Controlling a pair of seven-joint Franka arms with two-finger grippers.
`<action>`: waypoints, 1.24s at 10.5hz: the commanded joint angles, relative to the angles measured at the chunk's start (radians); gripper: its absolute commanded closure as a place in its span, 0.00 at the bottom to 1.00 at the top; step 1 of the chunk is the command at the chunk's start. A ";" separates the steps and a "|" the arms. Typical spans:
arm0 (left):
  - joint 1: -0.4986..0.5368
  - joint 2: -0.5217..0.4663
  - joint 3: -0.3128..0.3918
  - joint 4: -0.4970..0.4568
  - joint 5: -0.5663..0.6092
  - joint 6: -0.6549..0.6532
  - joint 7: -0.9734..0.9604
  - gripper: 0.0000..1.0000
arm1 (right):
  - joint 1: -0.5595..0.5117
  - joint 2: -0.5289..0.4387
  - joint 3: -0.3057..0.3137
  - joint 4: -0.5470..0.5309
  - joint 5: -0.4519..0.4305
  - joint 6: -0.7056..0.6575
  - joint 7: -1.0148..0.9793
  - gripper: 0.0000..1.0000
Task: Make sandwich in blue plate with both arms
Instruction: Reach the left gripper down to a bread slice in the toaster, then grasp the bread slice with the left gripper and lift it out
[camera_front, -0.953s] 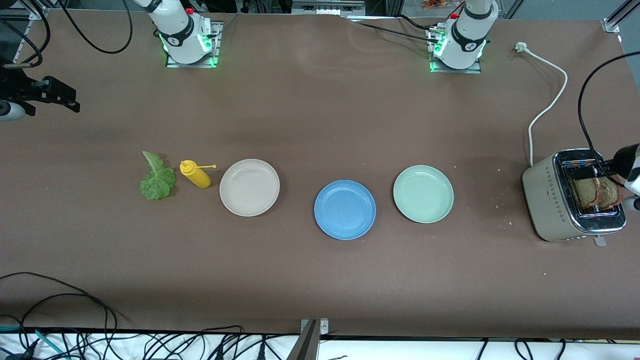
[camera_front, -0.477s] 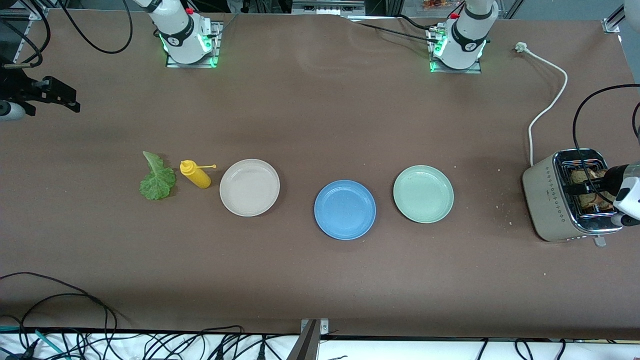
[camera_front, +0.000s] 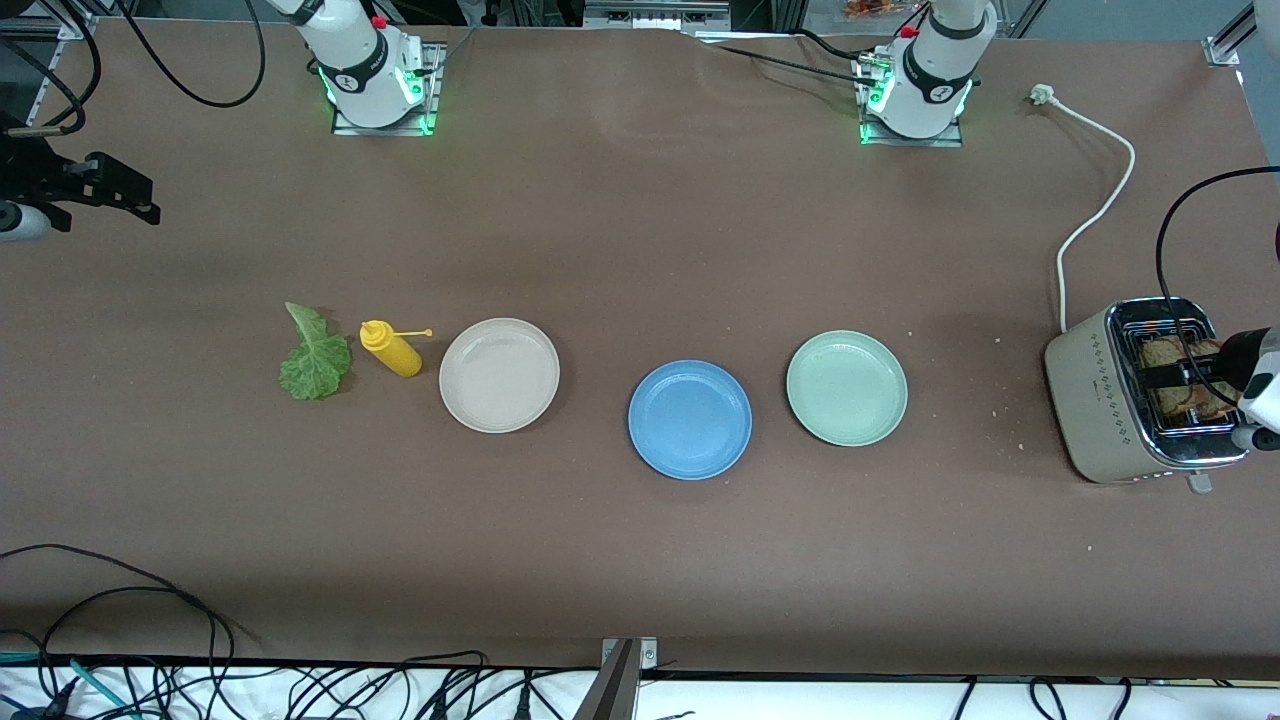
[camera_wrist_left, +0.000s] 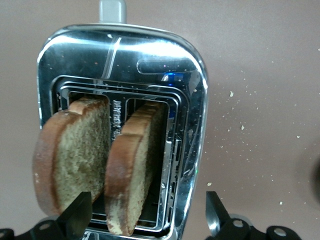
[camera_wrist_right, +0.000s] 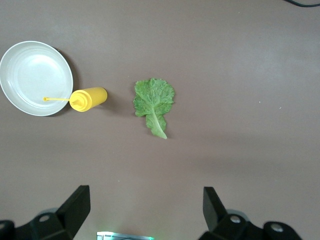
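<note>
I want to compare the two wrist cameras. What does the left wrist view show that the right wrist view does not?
Only the left wrist view shows the toaster with two bread slices standing in its slots, under the open left gripper. Only the right wrist view shows the lettuce leaf, yellow bottle and beige plate, below the open right gripper. Both show the brown table.

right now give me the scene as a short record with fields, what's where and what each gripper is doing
blue plate: empty, between beige plate and green plate
bread: two slices upright in toaster, at left arm's end
lettuce: flat on table beside mustard bottle, toward right arm's end
left gripper: open, over toaster
right gripper: open, high over table near lettuce
</note>
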 joint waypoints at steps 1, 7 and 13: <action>0.024 0.006 -0.008 0.026 0.021 -0.019 0.047 0.00 | -0.005 0.005 0.006 0.021 -0.014 -0.021 0.006 0.00; 0.026 0.023 -0.010 0.015 0.015 -0.020 0.044 0.70 | -0.005 0.005 0.007 0.021 -0.014 -0.023 0.006 0.00; 0.029 -0.009 -0.010 0.028 0.019 -0.077 0.051 1.00 | -0.005 0.005 0.006 0.021 -0.014 -0.026 0.006 0.00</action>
